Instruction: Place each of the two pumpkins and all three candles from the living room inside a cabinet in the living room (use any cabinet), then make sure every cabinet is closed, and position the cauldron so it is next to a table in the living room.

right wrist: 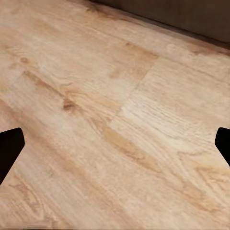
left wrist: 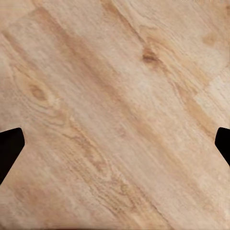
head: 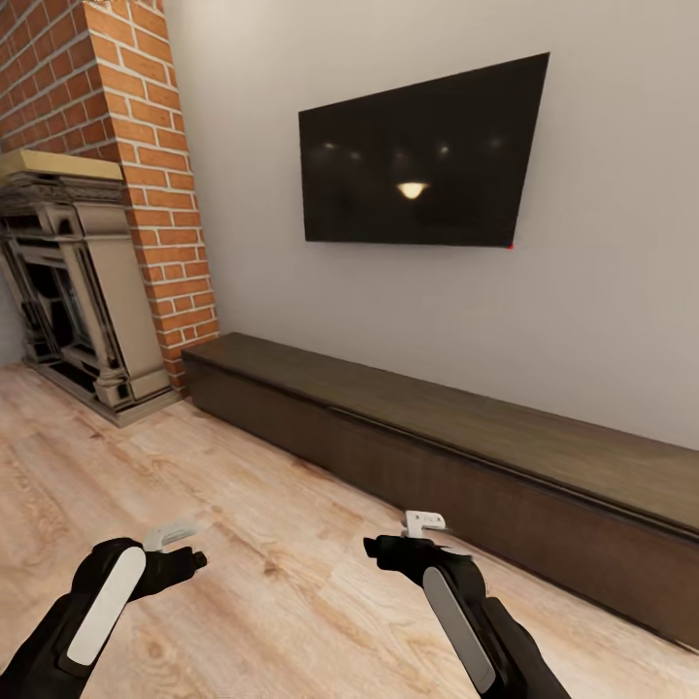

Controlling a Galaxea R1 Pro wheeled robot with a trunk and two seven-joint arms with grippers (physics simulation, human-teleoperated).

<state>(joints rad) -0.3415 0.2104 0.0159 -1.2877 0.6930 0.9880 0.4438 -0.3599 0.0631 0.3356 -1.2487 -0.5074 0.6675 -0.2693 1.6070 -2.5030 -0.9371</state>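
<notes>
Two black arms reach into the head view from its lower edge, each ending in one gripper. The left gripper [head: 184,549] hangs low over the floor [head: 243,544], and the right gripper [head: 413,534] hangs to its right, near the cabinet front. In the head view the fingers are too small and foreshortened to judge their spacing. In the left wrist view two dark fingertips [left wrist: 10,148] sit at opposite edges of the frame with bare wood floor [left wrist: 115,115] between them, so the left gripper [left wrist: 115,148] stands wide apart and holds nothing. The right wrist view gives the same reading: two dark fingertips [right wrist: 10,146] at opposite edges, the right gripper [right wrist: 115,146] spread wide and empty over light planks [right wrist: 115,124], with a dark strip, seemingly the cabinet's base [right wrist: 182,17], cut off at the frame's edge.

Beyond the grippers, one long, low dark brown cabinet [head: 437,456] runs along the wall; its fronts look flush and closed, though seams are hard to make out and its right end is cut off by the frame. Above it hangs one black wall-mounted television [head: 422,155], reflecting several ceiling lights. At the far left stands one brick chimney column [head: 136,146] with one ornate fireplace surround [head: 78,291], partly cut off at the frame's left edge.
</notes>
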